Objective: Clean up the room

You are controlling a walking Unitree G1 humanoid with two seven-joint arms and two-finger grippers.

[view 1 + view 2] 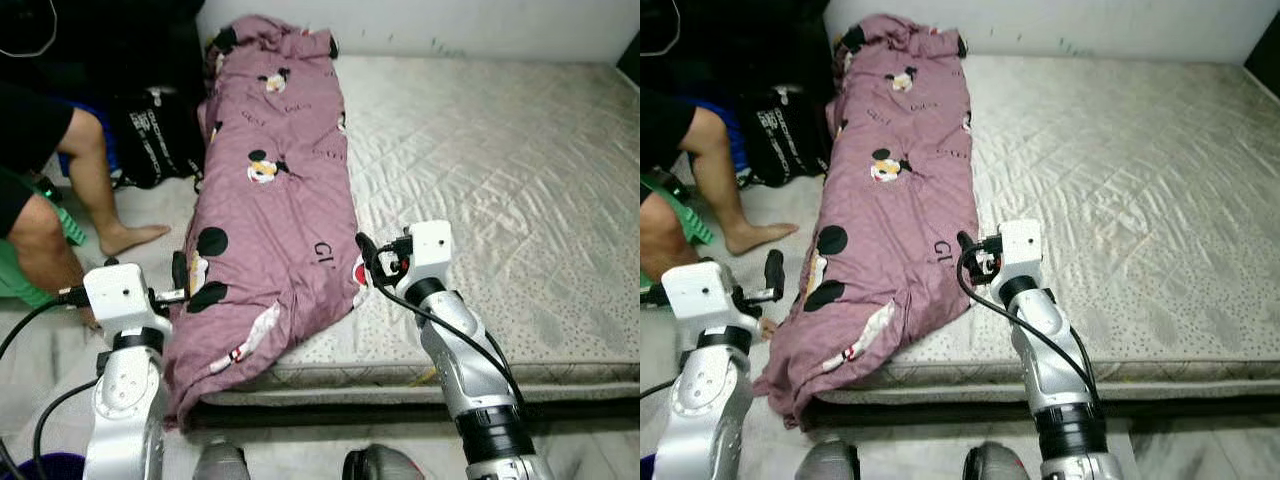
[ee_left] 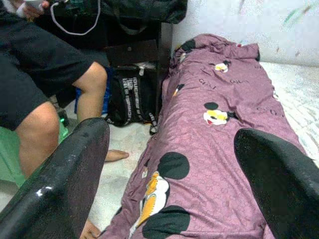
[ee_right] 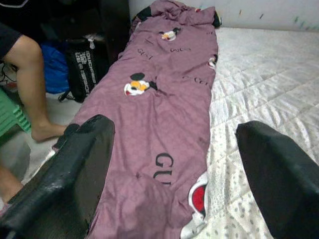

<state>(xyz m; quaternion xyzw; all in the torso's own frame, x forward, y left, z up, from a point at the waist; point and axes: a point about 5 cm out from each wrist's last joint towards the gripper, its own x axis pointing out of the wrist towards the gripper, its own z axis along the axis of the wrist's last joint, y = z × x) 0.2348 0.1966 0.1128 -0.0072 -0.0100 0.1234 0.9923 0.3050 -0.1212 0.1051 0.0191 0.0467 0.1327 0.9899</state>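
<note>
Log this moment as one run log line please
left end effector: open, at blanket edge | right end effector: open, at blanket's right edge | blanket: folded lengthwise on mattress

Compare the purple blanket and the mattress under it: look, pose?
The purple blanket is printed with cartoon mice and lettering; the mattress is spotted pale grey and quilted. The blanket lies bunched in a long strip along the robot's left edge; the mattress lies flat and spread. The blanket's near end droops over the edge toward the floor; the mattress stays level. Both are soft bedding, touching.
</note>
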